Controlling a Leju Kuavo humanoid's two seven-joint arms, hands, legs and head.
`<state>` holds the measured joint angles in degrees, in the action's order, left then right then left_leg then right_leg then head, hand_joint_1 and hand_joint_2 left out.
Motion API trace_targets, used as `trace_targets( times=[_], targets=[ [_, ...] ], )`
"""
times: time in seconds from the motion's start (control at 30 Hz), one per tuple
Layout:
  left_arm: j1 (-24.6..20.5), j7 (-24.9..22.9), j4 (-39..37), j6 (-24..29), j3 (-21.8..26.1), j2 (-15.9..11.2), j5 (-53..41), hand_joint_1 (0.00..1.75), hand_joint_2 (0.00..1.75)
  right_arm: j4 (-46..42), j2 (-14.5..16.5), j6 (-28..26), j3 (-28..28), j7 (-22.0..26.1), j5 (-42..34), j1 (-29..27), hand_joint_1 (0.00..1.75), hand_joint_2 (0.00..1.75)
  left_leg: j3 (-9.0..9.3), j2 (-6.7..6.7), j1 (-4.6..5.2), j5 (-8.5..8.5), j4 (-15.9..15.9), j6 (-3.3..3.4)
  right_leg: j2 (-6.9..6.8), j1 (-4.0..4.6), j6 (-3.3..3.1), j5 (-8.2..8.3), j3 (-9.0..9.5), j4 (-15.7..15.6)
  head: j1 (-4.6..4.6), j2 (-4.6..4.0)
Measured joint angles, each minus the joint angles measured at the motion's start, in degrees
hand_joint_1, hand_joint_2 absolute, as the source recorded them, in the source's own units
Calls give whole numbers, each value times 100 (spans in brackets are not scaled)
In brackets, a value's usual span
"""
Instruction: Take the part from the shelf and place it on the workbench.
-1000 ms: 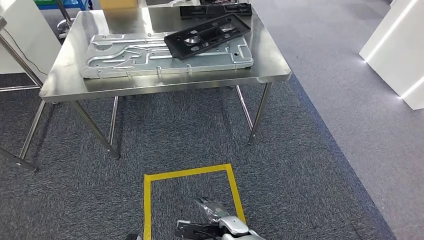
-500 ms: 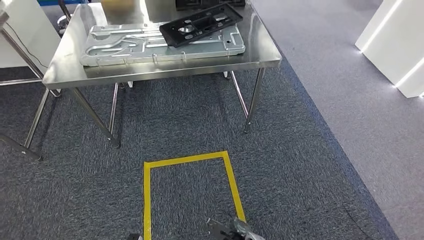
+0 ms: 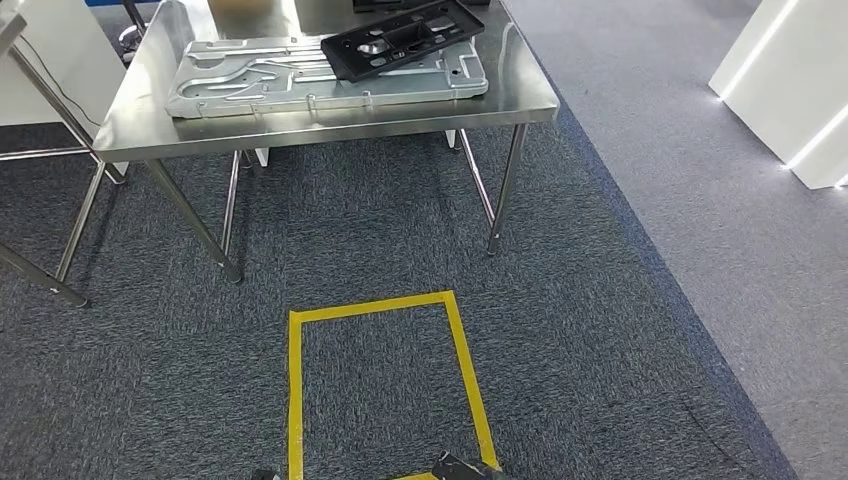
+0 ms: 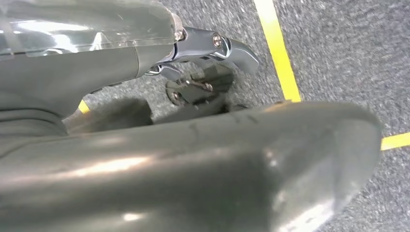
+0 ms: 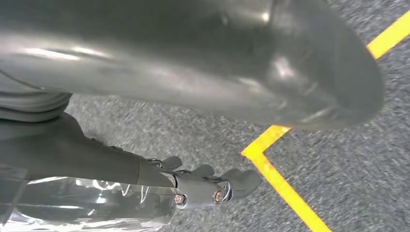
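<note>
Head view looks down at grey carpet w/ a stainless workbench at the top of frame, its far edge cut off. A black part, a flat frame w/ cut-outs, lies on a large silver metal plate on the bench top; the part's far end runs out of frame. A yellow tape rectangle marks the floor in front of the bench, near side cut off. No labels or writing readable. Left hand seen close in its wrist view over the carpet: thick grey thumb across the frame, darker fingers stretched out, nothing in them, so it looks open. Right hand likewise over carpet & tape: fingers extended, holding nothing, open
</note>
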<state>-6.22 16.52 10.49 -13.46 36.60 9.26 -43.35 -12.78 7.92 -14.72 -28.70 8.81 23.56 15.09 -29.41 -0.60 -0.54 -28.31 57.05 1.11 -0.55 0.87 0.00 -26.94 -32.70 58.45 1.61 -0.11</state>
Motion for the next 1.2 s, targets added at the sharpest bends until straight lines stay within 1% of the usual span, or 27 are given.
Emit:
trace_targets(
  times=[0.07,0.13,0.17,0.2,0.27,0.3,0.33,0.37,0.4,0.43,0.47,0.5,0.57,0.6,0.67,0.7,0.73,0.77,0.8,0.83,0.9,0.93,0.97,1.03,1.1,1.17,1.2],
  targets=[
    [8,17,0,-33,-4,-61,-43,0,0,7,-63,2,9,-49,85,-19,0,0,-37,-2,-33,72,-38,60,29,-37,86,-290,-186,408,0,0],
    [4,12,0,-19,-26,-97,-98,0,0,16,-111,65,20,-98,161,-47,0,0,-115,31,-37,123,-37,74,42,-100,162,-692,-522,1155,1,0],
    [3,7,0,-9,-41,-103,-120,0,0,21,-128,97,23,-123,199,-66,0,0,-149,59,-41,145,-35,62,44,-132,190,-812,-651,1460,1,0],
    [2,2,0,0,-54,-106,-137,0,0,26,-140,123,24,-145,232,-82,0,0,-171,79,-45,160,-34,50,44,-154,210,-863,-723,1637,1,0],
    [2,-6,0,9,-63,-108,-146,0,0,30,-149,139,24,-168,261,-97,0,0,-187,101,-52,173,-33,36,44,-175,227,-853,-741,1702,1,0],
    [3,-7,0,9,-64,-108,-147,0,0,30,-149,141,24,-169,261,-99,0,0,-187,103,-53,173,-33,35,44,-177,229,-847,-737,1697,1,0],
    [7,-15,0,15,-70,-108,-155,0,0,31,-154,147,23,-184,276,-110,0,0,-194,122,-61,179,-28,25,45,-191,240,-755,-647,1551,1,0],
    [8,-27,0,29,-77,-107,-166,0,0,33,-166,153,23,-210,303,-124,0,0,-208,163,-77,187,-13,1,100,-223,264,-566,-422,1164,0,0],
    [-3,-47,0,55,-86,-109,-181,0,0,39,-183,167,22,-263,363,-141,0,0,-246,234,-87,205,10,-56,198,-250,264,-396,-181,718,0,0],
    [-12,-70,0,84,-97,-111,-197,0,0,46,-201,186,17,-328,432,-161,0,0,-286,316,-102,230,28,-123,291,-267,252,-228,56,278,0,0],
    [-21,-95,0,116,-104,-114,-214,0,0,52,-214,218,13,-392,487,-173,0,0,-321,394,-114,257,35,-195,365,-267,213,-141,205,-23,0,0],
    [-26,-124,0,148,-114,-117,-231,0,0,58,-221,257,7,-453,526,-182,0,0,-357,442,-123,273,43,-257,367,-263,143,-141,220,-94,1,0],
    [-21,-175,0,202,-128,-121,-266,0,0,63,-225,327,2,-523,523,-192,0,0,-456,362,-137,153,216,-298,247,-255,29,-103,210,-118,1,0],
    [-28,-195,0,227,-134,-122,-281,0,0,63,-227,348,2,-547,515,-198,0,0,-570,278,-136,-4,463,-297,180,-249,-16,-90,203,-130,1,0],
    [-50,-229,0,278,-143,-123,-306,0,0,68,-238,380,2,-585,512,-225,0,0,-908,156,-124,-407,1242,-291,31,-193,-68,-85,181,-128,1,0],
    [-53,-254,0,309,-151,-124,-316,0,0,72,-243,392,2,-608,517,-242,0,0,-1042,138,-119,-538,1580,-288,-48,-162,-82,-85,172,-125,1,0],
    [-51,-288,0,348,-162,-124,-324,0,0,75,-249,402,2,-633,523,-255,0,0,-1093,126,-112,-574,1755,-278,-121,-132,-92,-86,165,-122,1,0],
    [-48,-328,0,390,-171,-126,-338,0,0,79,-252,409,2,-660,528,-263,0,0,-1024,111,-103,-496,1687,-257,-185,-106,-99,-87,164,-117,1,0],
    [-47,-366,0,432,-180,-128,-353,0,0,80,-254,413,2,-687,533,-267,0,0,-845,77,-88,-332,1396,-223,-244,-84,-104,-91,168,-113,1,0],
    [-54,-403,0,476,-186,-133,-371,0,0,81,-256,417,2,-709,534,-268,0,0,-608,-19,-62,-151,974,-173,-298,-67,-106,-96,176,-108,1,0],
    [-88,-465,0,542,-200,-149,-410,0,0,82,-258,432,2,-744,538,-269,0,0,-247,-279,22,40,282,-80,-404,-28,-85,-108,177,-90,1,0],
    [-102,-490,0,564,-210,-156,-429,0,0,82,-261,445,2,-756,542,-271,0,0,-182,-358,59,57,127,-49,-456,-18,-66,-110,172,-83,1,0],
    [-106,-513,0,584,-220,-161,-445,0,0,82,-262,460,2,-769,550,-272,0,0,-189,-360,84,49,89,-31,-511,-13,-43,-107,168,-80,1,0],
    [-83,-557,0,619,-232,-169,-474,0,0,83,-264,488,2,-799,571,-268,0,0,-205,-233,64,100,51,6,-570,-25,7,-122,178,-70,0,0],
    [-75,-587,-1,651,-233,-176,-489,0,0,84,-267,504,2,-827,593,-263,0,0,-197,-118,23,166,-9,58,-353,-52,75,-304,91,155,0,0],
    [-89,-595,-1,671,-235,-176,-489,0,0,89,-277,515,2,-851,604,-277,0,0,-220,5,10,209,-27,92,-55,-97,132,-670,-214,812,0,0],
    [-88,-595,-1,680,-236,-175,-488,0,0,92,-281,520,2,-865,608,-290,0,0,-239,72,10,220,-21,95,5,-115,151,-821,-394,1190,-1,0]
  ],
)
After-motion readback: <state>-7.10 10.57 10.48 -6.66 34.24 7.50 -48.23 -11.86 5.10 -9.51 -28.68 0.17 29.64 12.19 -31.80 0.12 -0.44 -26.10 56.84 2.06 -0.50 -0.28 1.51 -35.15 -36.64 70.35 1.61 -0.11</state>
